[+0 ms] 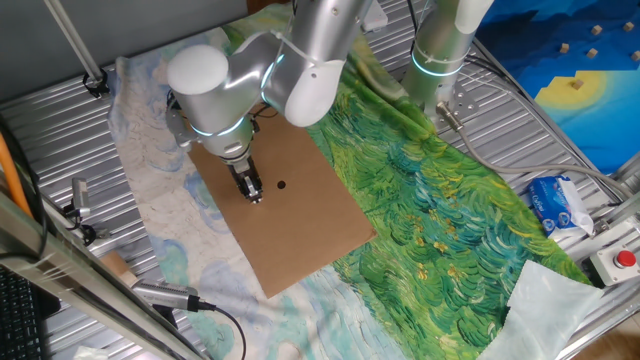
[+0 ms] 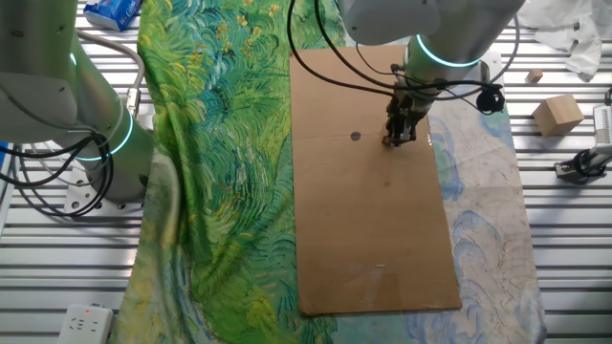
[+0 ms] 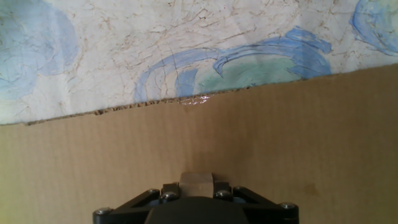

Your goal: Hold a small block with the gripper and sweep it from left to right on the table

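My gripper (image 1: 254, 195) is a black two-finger claw on the silver arm with a cyan ring. It stands tip-down on the brown cardboard (image 1: 300, 225), just left of the black dot (image 1: 281, 184). In the other fixed view the gripper (image 2: 395, 139) is right of the dot (image 2: 356, 136). In the hand view the gripper (image 3: 196, 185) is shut on the small block (image 3: 196, 181), a tan cube between the jaws, against the cardboard (image 3: 280, 143). The cardboard's edge and the pale-blue cloth (image 3: 124, 50) lie just ahead.
A green swirly cloth (image 1: 440, 210) lies right of the cardboard. A second silver column with a cyan ring (image 1: 440, 50) stands at the back. A bigger wooden chunk (image 2: 557, 115) and a tiny cube (image 2: 535, 75) lie on the ribbed table (image 2: 564, 239). A clamp (image 1: 80, 215) sits left.
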Action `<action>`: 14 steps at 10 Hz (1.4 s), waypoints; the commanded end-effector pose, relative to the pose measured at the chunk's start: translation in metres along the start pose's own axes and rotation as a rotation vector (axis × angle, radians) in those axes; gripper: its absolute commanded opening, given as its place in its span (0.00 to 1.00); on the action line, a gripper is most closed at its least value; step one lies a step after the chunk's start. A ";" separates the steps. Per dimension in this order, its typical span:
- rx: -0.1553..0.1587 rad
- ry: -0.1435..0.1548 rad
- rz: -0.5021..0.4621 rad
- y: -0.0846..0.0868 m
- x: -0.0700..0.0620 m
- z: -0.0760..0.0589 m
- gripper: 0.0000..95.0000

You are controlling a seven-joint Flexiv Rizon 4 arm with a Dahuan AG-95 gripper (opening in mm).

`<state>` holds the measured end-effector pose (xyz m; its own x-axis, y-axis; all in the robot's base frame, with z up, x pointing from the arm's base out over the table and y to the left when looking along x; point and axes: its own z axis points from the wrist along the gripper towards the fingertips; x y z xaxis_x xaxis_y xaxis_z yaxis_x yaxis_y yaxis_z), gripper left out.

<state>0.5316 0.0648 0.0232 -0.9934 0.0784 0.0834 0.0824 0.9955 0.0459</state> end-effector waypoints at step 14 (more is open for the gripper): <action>0.004 0.038 -0.033 -0.043 0.016 0.017 0.00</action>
<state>0.5140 0.0277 0.0235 -0.9910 0.0490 0.1244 0.0545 0.9977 0.0408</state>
